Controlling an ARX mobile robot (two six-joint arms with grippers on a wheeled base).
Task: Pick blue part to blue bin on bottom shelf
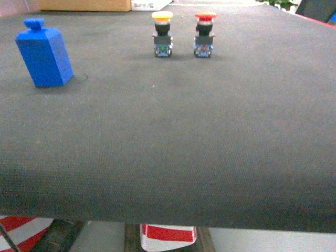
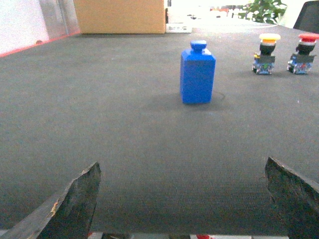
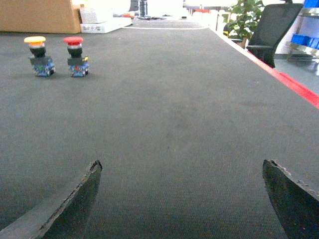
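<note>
Dark grey matting covers the bench [image 1: 173, 152] across my whole head view, and I read it from the left. At the far left stands the blue part [image 1: 44, 53], an upright bright-blue block with a small knob on top, resting on the mat on its own, touched by nothing. From my left wrist camera the same blue part [image 2: 198, 74] sits ahead and a little right of centre. My left pincer [image 2: 182, 199] shows only as two dark fingertips [image 2: 75, 201] at the bottom corners of that view, spread wide apart with nothing between them but mat, well short of the block.

Further right, near the back edge, two push buttons stand side by side: the yellow-capped push button [image 1: 163, 34] and just beside it the red-capped push button [image 1: 205, 34], apart from each other and well apart from the blue part.

My right wrist camera sees both buttons at its upper left, with an office chair [image 3: 271, 30] and a potted plant [image 3: 244, 17] beyond the bench's red-edged right side. My right pincer [image 3: 182, 199] is likewise wide open and grips nothing.

A cardboard box [image 2: 119, 16] sits at the back left. I see blue bins on a shelf at the upper right of my right wrist view.
</note>
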